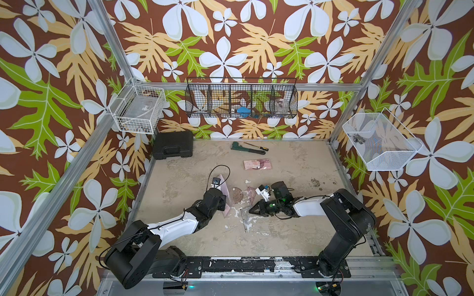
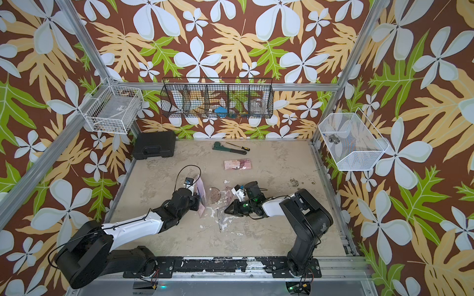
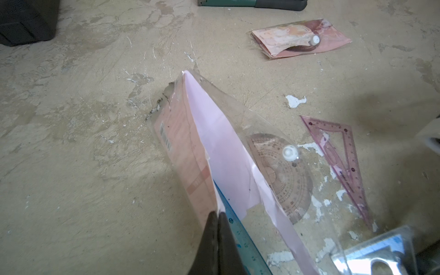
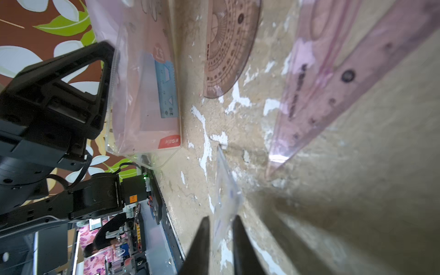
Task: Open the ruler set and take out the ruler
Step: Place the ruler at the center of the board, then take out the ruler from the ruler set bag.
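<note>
Left gripper (image 3: 217, 212) clamped on ruler-set pouch (image 3: 221, 142) edge, propping mouth open beside protractor (image 3: 281, 176); right gripper (image 4: 221, 220) jaws apart astride clear set square (image 4: 226, 190); I see blue ruler (image 4: 166, 90) not yet out.

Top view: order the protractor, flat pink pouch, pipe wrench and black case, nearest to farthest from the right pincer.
From the right pincer:
1. Protractor, close by, toward the left arm.
2. Flat pink pouch, mid-table, farther back.
3. Pipe wrench, near the back wall.
4. Black case, back corner on the left arm's side.
</note>
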Motion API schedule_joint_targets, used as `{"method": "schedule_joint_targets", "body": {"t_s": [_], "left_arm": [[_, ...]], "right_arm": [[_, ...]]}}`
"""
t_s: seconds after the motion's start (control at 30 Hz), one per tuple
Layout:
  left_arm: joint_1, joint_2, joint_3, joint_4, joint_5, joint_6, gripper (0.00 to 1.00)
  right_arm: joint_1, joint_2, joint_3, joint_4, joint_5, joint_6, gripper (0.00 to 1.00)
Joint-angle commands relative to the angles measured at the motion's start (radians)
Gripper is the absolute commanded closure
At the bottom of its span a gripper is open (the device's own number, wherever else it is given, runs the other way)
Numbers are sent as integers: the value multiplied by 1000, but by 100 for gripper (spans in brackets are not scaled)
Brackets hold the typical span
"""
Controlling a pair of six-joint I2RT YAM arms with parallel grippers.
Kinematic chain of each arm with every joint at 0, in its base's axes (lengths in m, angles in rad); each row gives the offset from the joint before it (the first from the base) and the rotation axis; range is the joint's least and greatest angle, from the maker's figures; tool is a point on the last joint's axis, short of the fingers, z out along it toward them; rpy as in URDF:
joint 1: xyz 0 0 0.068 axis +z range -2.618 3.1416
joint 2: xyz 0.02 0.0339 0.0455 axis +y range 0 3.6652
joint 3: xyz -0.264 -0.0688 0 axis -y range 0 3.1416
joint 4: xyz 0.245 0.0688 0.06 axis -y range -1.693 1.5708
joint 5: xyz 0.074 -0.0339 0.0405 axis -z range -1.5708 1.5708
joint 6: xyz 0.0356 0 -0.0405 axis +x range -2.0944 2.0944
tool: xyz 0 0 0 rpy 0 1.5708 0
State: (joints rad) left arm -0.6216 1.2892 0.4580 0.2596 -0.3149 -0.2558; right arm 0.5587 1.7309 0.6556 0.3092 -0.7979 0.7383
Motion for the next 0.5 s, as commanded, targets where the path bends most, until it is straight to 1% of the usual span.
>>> {"method": "schedule_joint_targets", "body": {"t_s": [0.0, 0.03, 0.1, 0.27, 0.37, 0.47], "left_arm": [[2, 3, 1, 2, 1, 7, 100], [2, 1, -1, 4, 1, 7, 100], [2, 2, -2, 9, 1, 9, 100], [2, -1, -4, 13, 6, 13, 100], [2, -10, -11, 26, 37, 30, 100], [2, -11, -15, 34, 60, 43, 100]], "right_arm": [[1, -25, 38, -165, 89, -129, 55], [1, -37, 53, -197, 101, -159, 53], [-5, -66, 79, -246, 130, -196, 50], [-28, -146, 89, -181, 97, -197, 46], [-29, -179, 83, -93, 79, -165, 46], [-23, -171, 106, -35, 57, -128, 51]]}}
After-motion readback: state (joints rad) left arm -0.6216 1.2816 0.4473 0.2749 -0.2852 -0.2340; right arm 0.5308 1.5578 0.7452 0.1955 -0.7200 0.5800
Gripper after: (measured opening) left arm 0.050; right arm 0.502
